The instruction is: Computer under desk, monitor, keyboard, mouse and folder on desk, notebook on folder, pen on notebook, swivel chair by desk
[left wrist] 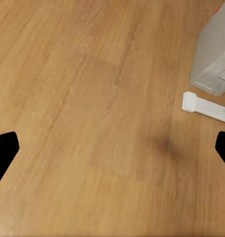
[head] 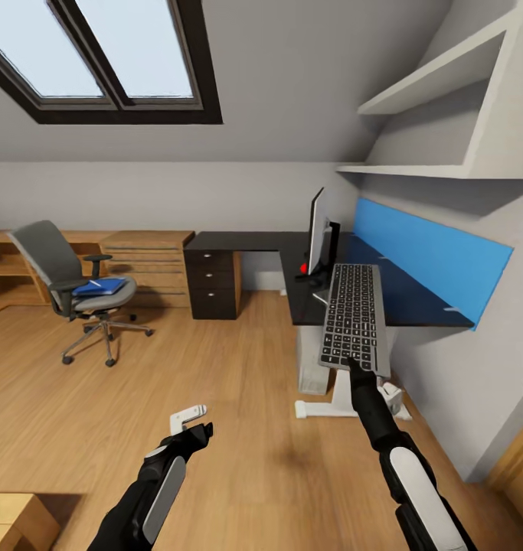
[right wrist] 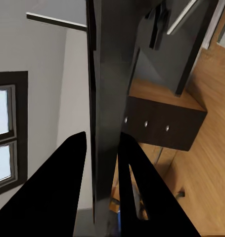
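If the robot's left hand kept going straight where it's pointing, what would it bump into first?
Probably just the wood floor. The left gripper points down at bare boards; the computer and the desk's white foot sit off to one side, likely missed.
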Controlling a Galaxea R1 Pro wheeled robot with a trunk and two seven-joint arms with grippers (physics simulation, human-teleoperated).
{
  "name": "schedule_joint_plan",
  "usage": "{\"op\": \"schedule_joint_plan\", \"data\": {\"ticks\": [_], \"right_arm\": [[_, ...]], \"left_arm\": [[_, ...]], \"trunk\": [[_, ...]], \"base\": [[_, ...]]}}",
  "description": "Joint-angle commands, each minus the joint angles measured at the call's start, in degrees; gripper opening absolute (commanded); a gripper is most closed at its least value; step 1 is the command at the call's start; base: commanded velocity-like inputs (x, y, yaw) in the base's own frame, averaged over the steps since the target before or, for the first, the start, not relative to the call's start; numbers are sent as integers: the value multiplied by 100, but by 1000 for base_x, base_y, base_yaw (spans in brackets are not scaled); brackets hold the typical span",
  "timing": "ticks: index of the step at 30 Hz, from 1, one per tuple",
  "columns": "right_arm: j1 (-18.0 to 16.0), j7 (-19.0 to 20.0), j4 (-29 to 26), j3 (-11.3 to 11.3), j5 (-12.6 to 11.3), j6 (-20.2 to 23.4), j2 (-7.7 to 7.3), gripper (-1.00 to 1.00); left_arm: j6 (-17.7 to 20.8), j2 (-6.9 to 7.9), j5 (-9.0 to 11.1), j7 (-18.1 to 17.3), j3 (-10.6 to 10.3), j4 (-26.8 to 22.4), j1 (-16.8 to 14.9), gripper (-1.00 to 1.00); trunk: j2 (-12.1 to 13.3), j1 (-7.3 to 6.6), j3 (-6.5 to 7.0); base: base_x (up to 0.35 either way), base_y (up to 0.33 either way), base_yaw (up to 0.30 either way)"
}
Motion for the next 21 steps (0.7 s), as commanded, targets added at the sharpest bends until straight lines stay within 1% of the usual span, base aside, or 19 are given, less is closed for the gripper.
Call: {"op": "schedule_joint_plan", "data": {"ticks": [1, 7, 10, 13, 21], "right_arm": [[-4, -6, -8, 17, -57, -31, -4, -100], [-4, -11, -8, 45, -57, -31, 1, -100], [-4, -11, -8, 50, -57, -31, 2, -100], [-4, -11, -8, 56, -51, -31, 2, -100], [-4, -11, -8, 272, -41, -31, -5, -100]], "left_arm": [[13, 7, 61, 49, -13, -7, -3, 100], [13, 29, 64, 43, -12, -7, -2, 100], [13, 31, 63, 43, -12, -7, -2, 100], [13, 32, 62, 42, -12, -7, -2, 100], [13, 32, 62, 48, -17, -7, -2, 100]], "trunk": [[-3, -1, 3], [-3, -1, 57], [-3, -1, 81], [-3, -1, 104], [-3, -1, 144]], "base": [[-22, 263, 53], [-7, 286, 96], [-1, 188, 147], [0, 61, 178], [0, 5, 232]]}}
